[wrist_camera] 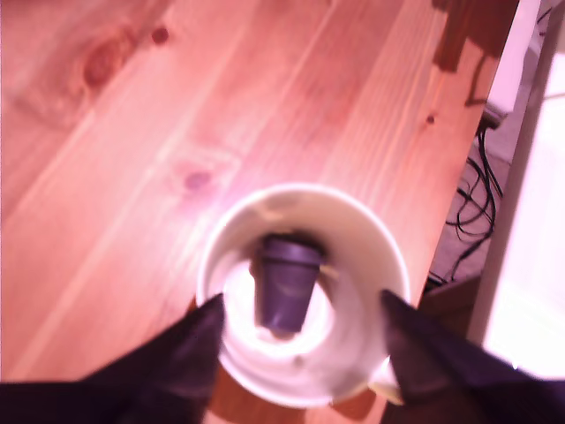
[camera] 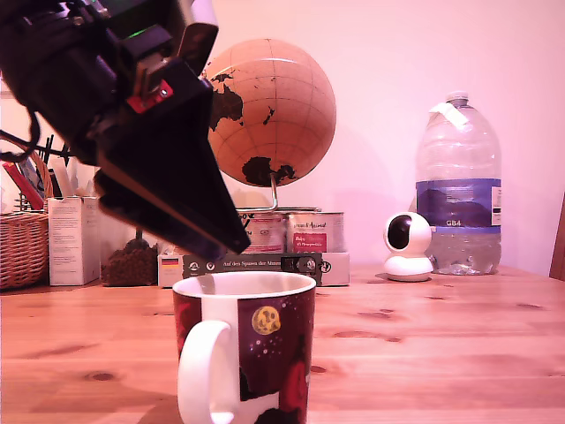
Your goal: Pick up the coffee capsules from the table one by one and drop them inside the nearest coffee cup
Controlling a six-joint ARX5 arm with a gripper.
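Observation:
The coffee cup, dark maroon with a yellow moon and a white handle, stands on the wooden table near the front. My gripper hangs tilted just above the cup's rim on the exterior view's left. In the wrist view the gripper is open, with a dark finger on either side of the cup and nothing between them. A dark purple coffee capsule lies inside the white cup. No other capsule shows on the table.
Behind the cup stand a globe, metal tins, flat boxes, a white camera and a large water bottle. A basket and cartons sit at the back left. The table edge is close, with cables beyond it.

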